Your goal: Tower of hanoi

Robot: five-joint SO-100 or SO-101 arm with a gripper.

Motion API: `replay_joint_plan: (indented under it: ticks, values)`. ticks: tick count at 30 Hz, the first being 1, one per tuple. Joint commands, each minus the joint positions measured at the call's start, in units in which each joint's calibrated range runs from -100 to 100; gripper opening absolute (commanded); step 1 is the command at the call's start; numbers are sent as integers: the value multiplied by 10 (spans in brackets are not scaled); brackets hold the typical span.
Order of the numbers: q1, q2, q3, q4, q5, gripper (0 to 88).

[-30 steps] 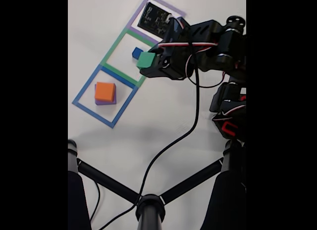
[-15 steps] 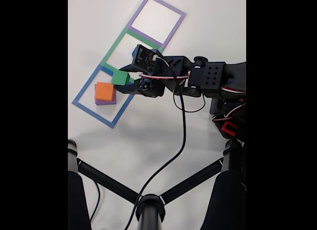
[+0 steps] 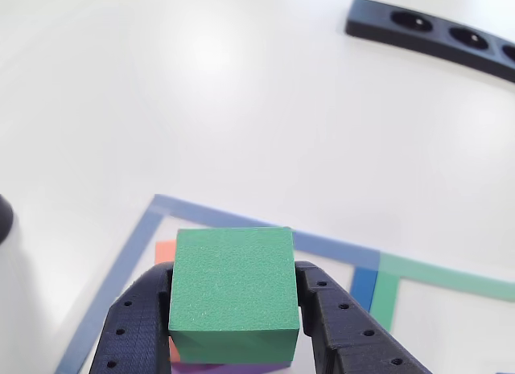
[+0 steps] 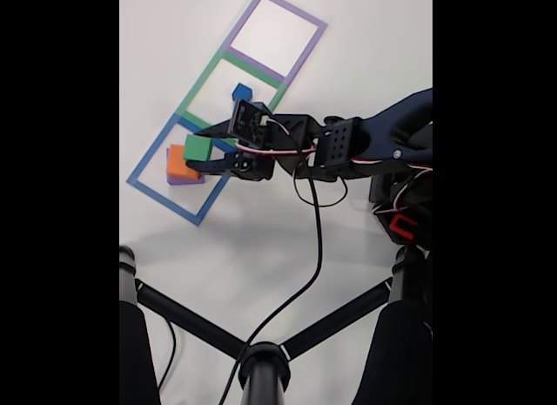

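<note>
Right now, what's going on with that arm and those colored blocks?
The arm's gripper holds a green cube between its fingers, over the blue-outlined square. An orange block sits there on a purple block, just beside and below the green one. A small blue cube rests in the green-outlined square. It looks like stacking, not yet released.

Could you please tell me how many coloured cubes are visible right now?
4: green cube in the claw; orange on purple in the blue square; blue in the green square.
</note>
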Motion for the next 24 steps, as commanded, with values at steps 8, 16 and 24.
replay_joint_plan:
  ticks: [8,16,24]
  values:
    - [-10,78,-70,-73,12,61]
    - [-13,135,-80,-128,12,63]
    - [-15,162,-89,-149,12,64]
